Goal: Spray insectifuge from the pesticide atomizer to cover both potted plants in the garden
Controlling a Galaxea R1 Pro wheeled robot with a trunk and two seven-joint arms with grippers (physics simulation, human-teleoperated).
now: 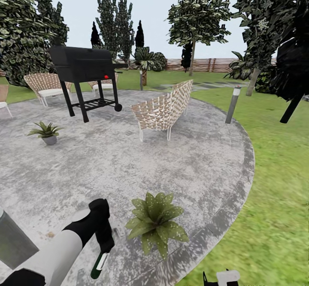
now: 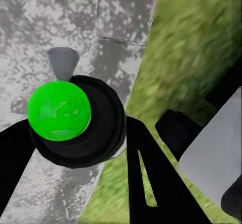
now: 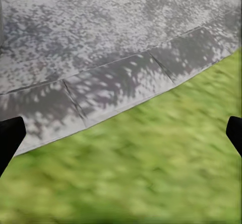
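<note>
So the slim dark-green pesticide atomizer bottle with the white patch [image 1: 98,265] is down in the lower left of the head view, gripped in the left claw [image 1: 104,244] and hanging below it over the stone. In the left wrist view you look straight down on it: a bright green round end [image 2: 59,110] sitting in a black ring, black fingers [image 2: 146,178] on either side, clamped on it.

Just right of the bottle, low centre of the frame, is one small potted plant with broad pointed green leaves [image 1: 156,222], near the patio's curved edge. The second potted plant, in a little grey pot [image 1: 46,131], is well apart at the middle left, near the black grill on wheels [image 1: 86,73].

The round mottled grey stone patio [image 1: 107,157] covers most of the ground, green lawn [image 1: 279,183] to the right. A wicker chair [image 1: 165,108] stands mid-frame, and a brown slatted fence [image 1: 206,64] runs behind.

Right claw [image 3: 121,136]: just the black fingertips [image 3: 9,138] at the opposite edges of its wrist view, spread wide over grass and paving.
</note>
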